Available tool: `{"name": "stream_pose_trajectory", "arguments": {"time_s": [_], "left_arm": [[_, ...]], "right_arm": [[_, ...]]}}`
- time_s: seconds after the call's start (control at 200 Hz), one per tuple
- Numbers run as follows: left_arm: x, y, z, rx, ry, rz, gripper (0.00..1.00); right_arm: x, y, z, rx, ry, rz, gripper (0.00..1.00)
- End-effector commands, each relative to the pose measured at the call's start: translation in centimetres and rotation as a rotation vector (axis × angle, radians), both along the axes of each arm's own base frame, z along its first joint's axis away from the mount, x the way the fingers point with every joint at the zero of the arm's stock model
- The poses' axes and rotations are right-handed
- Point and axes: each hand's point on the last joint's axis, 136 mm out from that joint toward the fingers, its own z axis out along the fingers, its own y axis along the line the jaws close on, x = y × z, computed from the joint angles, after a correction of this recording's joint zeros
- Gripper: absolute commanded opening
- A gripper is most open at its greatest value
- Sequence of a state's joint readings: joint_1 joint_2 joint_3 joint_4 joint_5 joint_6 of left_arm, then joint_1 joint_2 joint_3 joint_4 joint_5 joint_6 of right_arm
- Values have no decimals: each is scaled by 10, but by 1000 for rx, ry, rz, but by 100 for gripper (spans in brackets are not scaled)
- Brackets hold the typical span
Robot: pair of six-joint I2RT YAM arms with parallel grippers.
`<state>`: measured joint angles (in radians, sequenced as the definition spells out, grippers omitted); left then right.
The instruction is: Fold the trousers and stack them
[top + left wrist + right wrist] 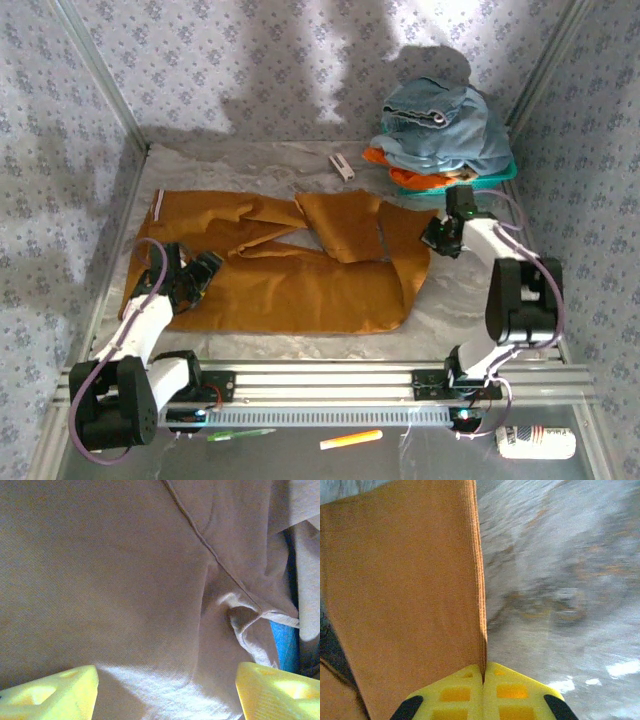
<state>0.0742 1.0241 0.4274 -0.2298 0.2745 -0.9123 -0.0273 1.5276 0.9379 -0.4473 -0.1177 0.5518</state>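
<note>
The mustard trousers (300,275) lie spread across the table, their legs partly folded toward the middle. My left gripper (193,279) sits over their left end with its yellow fingers (55,692) open and wide apart just above the cloth (125,590), a seam and a crease between them. My right gripper (441,238) is at the trousers' right edge. Its yellow jaws are shut on the hem (481,630) of the ochre cloth (400,595), which rises from the grip.
A pile of light blue denim (445,125) over orange cloth (405,175) rests on a teal tray at the back right. A small pale object (342,166) lies at the back. Patterned walls close in both sides.
</note>
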Motion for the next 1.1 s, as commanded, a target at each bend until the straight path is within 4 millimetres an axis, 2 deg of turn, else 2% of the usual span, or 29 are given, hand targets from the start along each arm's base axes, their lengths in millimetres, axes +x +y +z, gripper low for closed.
{"name": "stream_pose_trajectory", "arguments": {"time_s": [0.0, 0.15, 0.26, 0.425, 0.46, 0.48, 0.495, 0.515, 0.565, 0.655, 0.765, 0.834, 0.919, 0.979, 1.049, 1.094], "left_arm": [[8, -1, 8, -26, -32, 5, 72], [7, -2, 8, -31, -35, 4, 72], [6, -3, 8, -37, -39, 3, 71], [5, -3, 10, -44, -47, 17, 71], [4, -3, 10, -47, -47, 19, 71], [4, -3, 11, -46, -48, 19, 71], [4, -3, 12, -46, -48, 20, 71], [4, -2, 13, -45, -51, 21, 71], [3, -1, 15, -38, -54, 23, 71], [1, 1, 20, -27, -66, 34, 71], [0, 3, 27, -10, -74, 33, 71], [0, 3, 29, -11, -79, 34, 71], [5, -1, 35, -19, -94, 32, 70], [8, -9, 40, -7, -101, 9, 70], [14, -18, 43, 39, -109, -18, 72], [19, -21, 40, 53, -108, -22, 73]], "right_arm": [[-29, -31, 1, -45, 17, -130, 0], [-75, -76, 12, -77, 7, -317, 0], [-111, -97, 21, -58, -21, -481, 0], [-137, -111, 72, -142, -172, -595, 0], [-145, -111, 74, -141, -159, -615, 6], [-148, -109, 74, -136, -151, -617, 21], [-149, -109, 74, -136, -148, -616, 36], [-151, -108, 72, -131, -141, -619, 47], [-158, -103, 68, -111, -119, -632, 54], [-158, -95, 75, -75, -157, -616, 56], [-153, -83, 98, -51, -273, -574, 58], [-134, -68, 108, -15, -347, -496, 57], [-110, -53, 99, 5, -308, -427, 54], [-93, -44, 81, 10, -229, -385, 46], [-75, -37, 53, 27, -142, -358, 20], [-66, -31, 38, 50, -112, -338, 11]]}}
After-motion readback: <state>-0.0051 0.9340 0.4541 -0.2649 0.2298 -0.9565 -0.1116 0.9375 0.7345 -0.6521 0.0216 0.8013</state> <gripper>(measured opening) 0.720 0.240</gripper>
